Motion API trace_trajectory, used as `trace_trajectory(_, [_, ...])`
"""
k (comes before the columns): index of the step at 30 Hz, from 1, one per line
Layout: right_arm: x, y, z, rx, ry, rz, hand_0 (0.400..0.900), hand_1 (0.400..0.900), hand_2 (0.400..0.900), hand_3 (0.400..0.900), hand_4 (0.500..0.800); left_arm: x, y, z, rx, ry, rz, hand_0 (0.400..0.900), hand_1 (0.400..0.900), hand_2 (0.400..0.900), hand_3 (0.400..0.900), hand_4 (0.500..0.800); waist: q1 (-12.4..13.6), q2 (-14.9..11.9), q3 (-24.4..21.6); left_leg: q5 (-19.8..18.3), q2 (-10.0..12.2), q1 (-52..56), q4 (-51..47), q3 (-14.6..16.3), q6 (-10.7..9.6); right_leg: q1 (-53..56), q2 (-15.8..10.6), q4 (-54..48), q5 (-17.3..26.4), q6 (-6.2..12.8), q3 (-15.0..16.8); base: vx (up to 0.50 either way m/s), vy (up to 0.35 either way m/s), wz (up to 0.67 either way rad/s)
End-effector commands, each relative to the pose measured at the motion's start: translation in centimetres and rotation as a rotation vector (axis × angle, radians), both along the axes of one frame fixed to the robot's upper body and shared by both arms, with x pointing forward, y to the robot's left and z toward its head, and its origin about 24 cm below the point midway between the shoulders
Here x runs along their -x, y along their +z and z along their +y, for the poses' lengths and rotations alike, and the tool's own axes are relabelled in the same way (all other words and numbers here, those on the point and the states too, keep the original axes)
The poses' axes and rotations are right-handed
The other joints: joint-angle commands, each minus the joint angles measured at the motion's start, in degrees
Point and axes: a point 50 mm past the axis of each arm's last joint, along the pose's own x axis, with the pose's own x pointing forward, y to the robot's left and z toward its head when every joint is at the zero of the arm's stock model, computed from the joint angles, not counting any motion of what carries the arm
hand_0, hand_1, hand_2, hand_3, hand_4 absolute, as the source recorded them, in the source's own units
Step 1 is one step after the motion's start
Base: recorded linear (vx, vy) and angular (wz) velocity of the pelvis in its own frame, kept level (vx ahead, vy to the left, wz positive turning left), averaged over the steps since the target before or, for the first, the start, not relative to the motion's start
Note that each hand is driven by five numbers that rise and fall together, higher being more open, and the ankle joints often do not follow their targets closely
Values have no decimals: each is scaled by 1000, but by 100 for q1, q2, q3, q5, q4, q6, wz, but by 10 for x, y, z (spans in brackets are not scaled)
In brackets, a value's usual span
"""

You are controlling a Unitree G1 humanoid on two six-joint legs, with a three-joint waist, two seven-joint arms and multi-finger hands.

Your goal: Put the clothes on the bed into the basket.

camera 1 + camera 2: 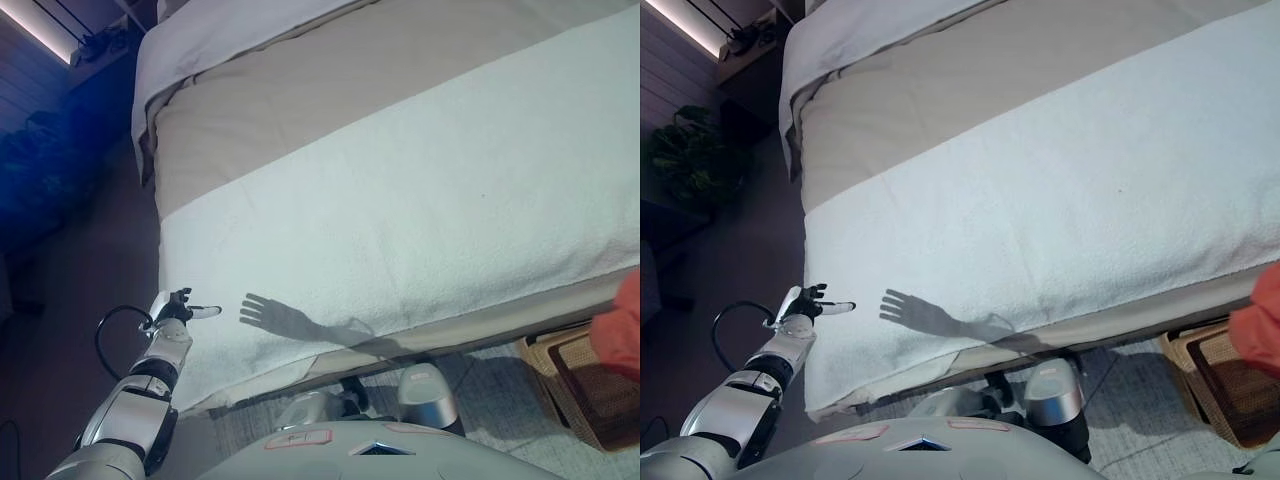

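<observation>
Black-tipped fingers (205, 311) of the left hand (178, 305) spread straight and apart, holding nothing, just beside the corner of the bed (400, 200). An orange-red garment (622, 325) shows at the right edge, above the wicker basket (580, 385) on the floor.

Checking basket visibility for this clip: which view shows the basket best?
The left eye view: the basket shows its rim and a side on the floor by the bed, under an orange cloth. The right eye view shows the same corner, cut slightly more.
</observation>
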Motion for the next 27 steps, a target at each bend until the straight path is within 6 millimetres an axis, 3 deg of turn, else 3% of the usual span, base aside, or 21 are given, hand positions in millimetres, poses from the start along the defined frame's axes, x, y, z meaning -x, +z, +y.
trace_trajectory(1, [2,62,-12,251,1,16,900,900,900,900,800,-1,18,32,-112,43,-38,900,900,900,900,800,19,-276,-366,-289,79,346,31,18,-248,104,-146,31,-405,288,-143,0,0,0])
trace_trajectory(4, [-14,66,-7,276,54,11,900,900,900,900,800,4,8,20,-81,42,-26,900,900,900,900,800,54,-334,-381,-287,106,346,31,18,-246,109,-140,31,-400,272,-162,-19,-17,3])
trace_trajectory(7, [-52,57,11,298,210,-31,900,900,900,900,800,8,3,14,-58,50,-31,900,900,900,900,800,65,-402,-349,-296,127,361,31,25,-234,127,-124,31,-386,260,-151,-14,-2,-4])
trace_trajectory(8, [-51,57,11,297,210,-30,900,900,900,900,800,8,3,14,-59,49,-30,900,900,900,900,800,70,-410,-350,-297,126,364,31,25,-234,130,-124,31,-387,260,-151,-31,-4,-9])
trace_trajectory(9, [-79,38,31,289,349,-58,900,900,900,900,800,12,-2,8,-45,56,-24,900,900,900,900,800,67,-474,-325,-306,140,382,31,42,-220,136,-100,31,-381,245,-129,-35,-6,-7])
trace_trajectory(13, [-111,-9,81,200,618,-163,900,900,900,900,800,25,-11,2,-15,87,-21,900,900,900,900,800,113,-658,-328,-335,186,445,31,43,-188,188,-60,31,-382,215,-156,-21,-7,-2])
trace_trajectory(16, [-114,-43,109,92,717,-217,900,900,900,900,800,33,-16,-2,7,108,-13,900,900,900,900,800,176,-812,-365,-353,223,506,31,15,-170,270,-40,31,-413,190,-220,-14,-5,10])
trace_trajectory(17, [-113,-43,109,90,715,-216,900,900,900,900,800,33,-16,-2,5,107,-12,900,900,900,900,800,183,-820,-372,-352,221,507,31,13,-170,271,-42,31,-414,190,-223,-23,-16,22])
trace_trajectory(18, [-113,-73,128,-42,738,-245,900,900,900,900,800,39,-22,-9,32,116,0,900,900,900,900,800,251,-940,-376,-359,255,553,31,-49,-163,364,-29,31,-443,167,-303,-16,-17,18])
trace_trajectory(19, [-112,-74,129,-43,738,-245,900,900,900,900,800,39,-22,-9,31,116,0,900,900,900,900,800,255,-948,-388,-347,252,536,31,-46,-163,346,-31,31,-435,164,-299,-21,-17,27])
trace_trajectory(24, [-100,-159,206,-458,785,-291,900,900,900,900,800,46,-32,-31,116,119,1,900,900,900,900,800,443,-1216,-441,-325,294,578,31,-190,-157,509,-27,31,-486,121,-511,-24,4,32])
trace_trajectory(27, [-79,-198,234,-621,689,-293,900,900,900,900,800,51,-38,-42,139,100,24,900,900,900,900,800,496,-1306,-464,-314,293,588,31,-274,-156,578,-34,31,-503,116,-609,-14,36,29])
